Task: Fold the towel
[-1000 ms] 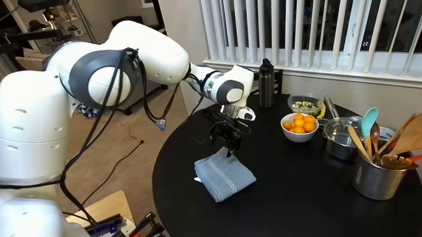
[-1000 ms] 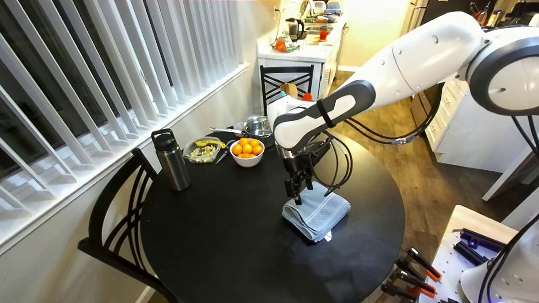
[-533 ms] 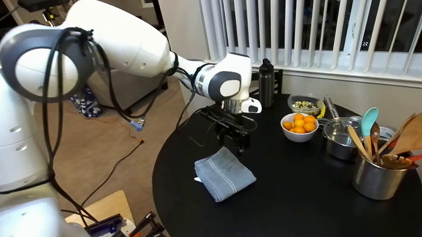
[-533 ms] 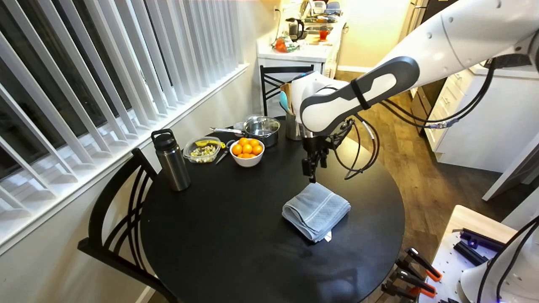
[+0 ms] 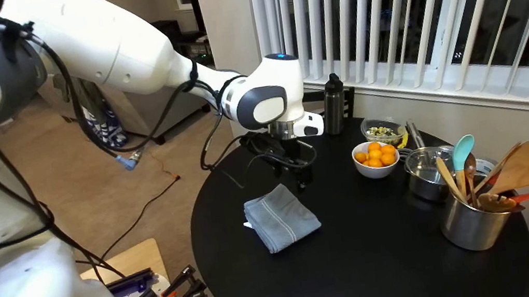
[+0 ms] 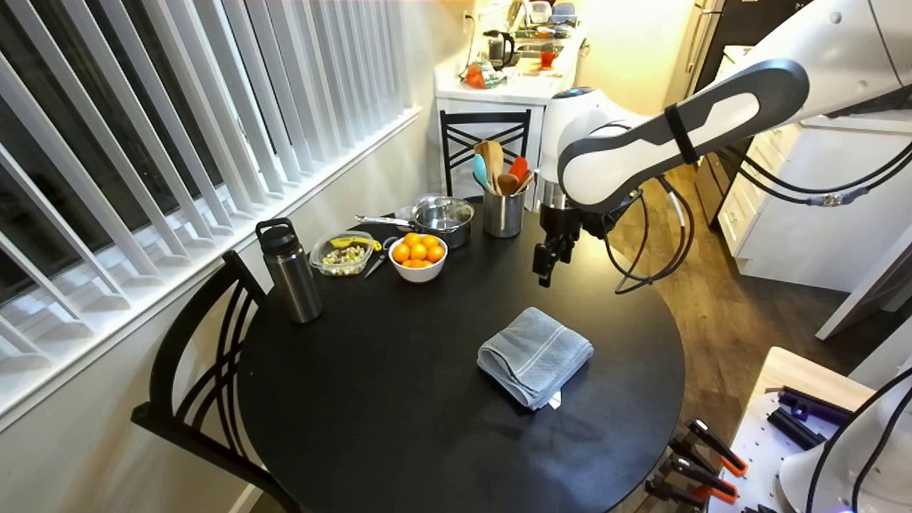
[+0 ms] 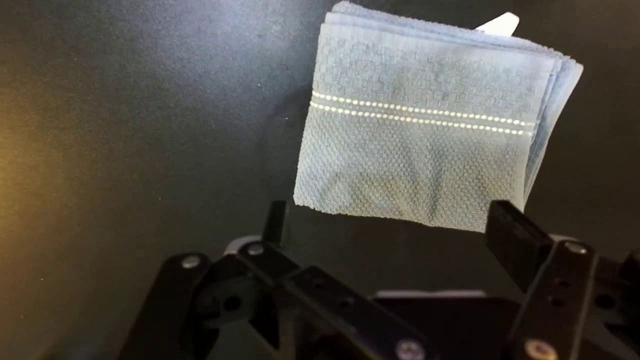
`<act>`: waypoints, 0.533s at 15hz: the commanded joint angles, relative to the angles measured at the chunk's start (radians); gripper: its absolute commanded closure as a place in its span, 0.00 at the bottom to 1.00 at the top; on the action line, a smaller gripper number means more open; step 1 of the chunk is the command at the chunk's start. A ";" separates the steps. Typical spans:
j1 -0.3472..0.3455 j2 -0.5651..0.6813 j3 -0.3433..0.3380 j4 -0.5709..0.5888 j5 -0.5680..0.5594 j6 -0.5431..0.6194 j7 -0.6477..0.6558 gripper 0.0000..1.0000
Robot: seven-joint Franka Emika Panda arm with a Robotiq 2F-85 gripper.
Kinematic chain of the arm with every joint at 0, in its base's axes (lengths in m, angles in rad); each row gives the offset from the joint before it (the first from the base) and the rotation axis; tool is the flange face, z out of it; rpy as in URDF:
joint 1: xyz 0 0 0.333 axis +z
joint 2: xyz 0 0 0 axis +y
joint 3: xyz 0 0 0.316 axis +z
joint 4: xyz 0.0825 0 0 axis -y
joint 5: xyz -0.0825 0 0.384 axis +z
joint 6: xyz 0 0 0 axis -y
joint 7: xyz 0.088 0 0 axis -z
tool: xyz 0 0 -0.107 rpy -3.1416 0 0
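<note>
A home: table (image 6: 385,385), kitchen counter (image 6: 526,87), blinds (image 6: 342,78)

My gripper (image 7: 391,215): mostly matt, shiny metal pins (image 7: 576,247). My arm (image 5: 107,41): smooth shell, glossy. Towel (image 7: 415,165), as I see it: woven cloth, matt, rough and nubbly, dotted stitching (image 7: 420,114); label (image 7: 501,25) smooth. Table (image 6: 399,399): smooth, low sheen throwing light back at me. Bottle (image 6: 298,292): brushed-looking metal, plastic-looking lid (image 6: 278,236). Utensil holder (image 5: 474,232) and pot (image 5: 425,190): shiny metal. Spatula (image 5: 527,167): smooth wood. Spoon head (image 5: 462,147): smooth, rubbery-looking. Bowl (image 6: 419,276): smooth, glossy. Container (image 6: 340,271): clear plastic. Carpet (image 5: 166,226): matt, fibrous-looking. Floor (image 6: 712,335): wood-look planks, faint gloss.
</note>
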 commanded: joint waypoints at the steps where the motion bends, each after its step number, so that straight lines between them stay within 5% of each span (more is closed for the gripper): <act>1: -0.006 -0.005 0.005 -0.002 -0.001 -0.002 0.001 0.00; 8: -0.006 0.001 0.007 0.001 -0.001 -0.002 0.001 0.00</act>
